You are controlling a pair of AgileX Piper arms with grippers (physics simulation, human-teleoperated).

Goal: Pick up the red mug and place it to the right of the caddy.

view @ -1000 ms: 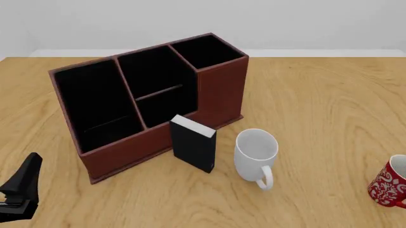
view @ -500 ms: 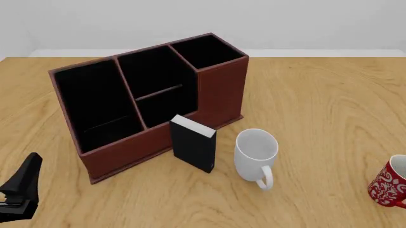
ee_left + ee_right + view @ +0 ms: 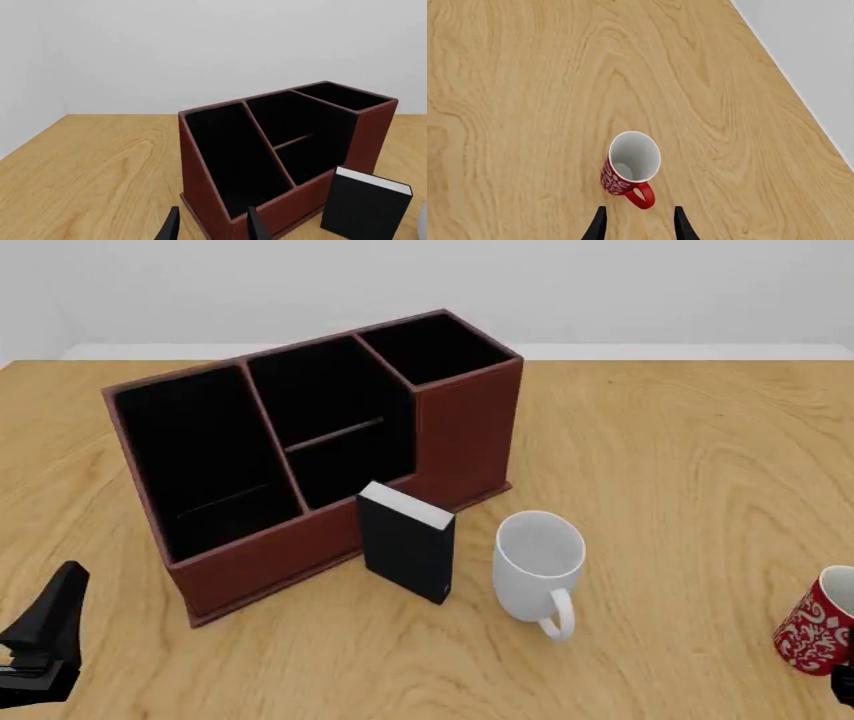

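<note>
Presently, the red mug (image 3: 818,634) stands upright on the table (image 3: 667,440) at the near right edge of the front view, well apart from the caddy (image 3: 314,465), with a white mug (image 3: 539,565) and a small black box (image 3: 406,542) standing between them, both just in front of the caddy's right end. In the right wrist view the red mug (image 3: 630,168) sits ahead of the right gripper (image 3: 639,223), its handle (image 3: 642,196) turned toward the fingers; the fingers are spread with nothing between them and are not touching the mug. The left gripper (image 3: 212,227) is likewise spread and empty, hanging near the caddy (image 3: 280,155); only part of it shows at the near left corner of the front view (image 3: 40,645). Judgement on handling: the mug appears rigid, probably glazed and smooth, light for its size, and breakable if dropped or tipped. The handle is a narrow loop and a poor choice for a two-finger pinch, since the mug could swing under it. A firmer hold would be across the rim, one finger inside the white interior and one on the patterned outer wall, away from the handle. The spot to the right of the caddy looks open, though the white mug stands close to the path.
</note>
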